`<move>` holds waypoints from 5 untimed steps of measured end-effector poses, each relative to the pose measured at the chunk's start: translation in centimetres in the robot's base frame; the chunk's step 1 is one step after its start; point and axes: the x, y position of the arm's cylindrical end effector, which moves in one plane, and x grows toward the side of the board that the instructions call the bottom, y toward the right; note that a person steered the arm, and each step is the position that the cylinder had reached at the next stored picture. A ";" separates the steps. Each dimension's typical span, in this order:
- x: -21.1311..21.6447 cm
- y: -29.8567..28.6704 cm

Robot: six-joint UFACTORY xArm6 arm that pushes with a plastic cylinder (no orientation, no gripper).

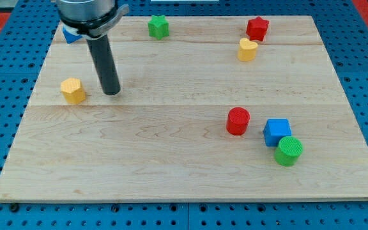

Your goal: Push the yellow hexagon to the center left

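The yellow hexagon [73, 91] sits on the wooden board [171, 160] near its left edge, at about mid height. My tip [112, 92] rests on the board just to the view's right of the hexagon, a small gap apart from it. The dark rod rises from the tip toward the view's top left.
A green star [158, 27] lies at the top. A red star [257, 28] and a yellow heart-like block [247, 49] lie at the top right. A red cylinder [237, 121], a blue cube [277, 131] and a green cylinder [289, 151] cluster at the lower right. A blue block [71, 35] is partly hidden behind the arm at the top left.
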 end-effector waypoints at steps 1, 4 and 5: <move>0.0 -3.3; 0.5 8.9; 8.1 15.2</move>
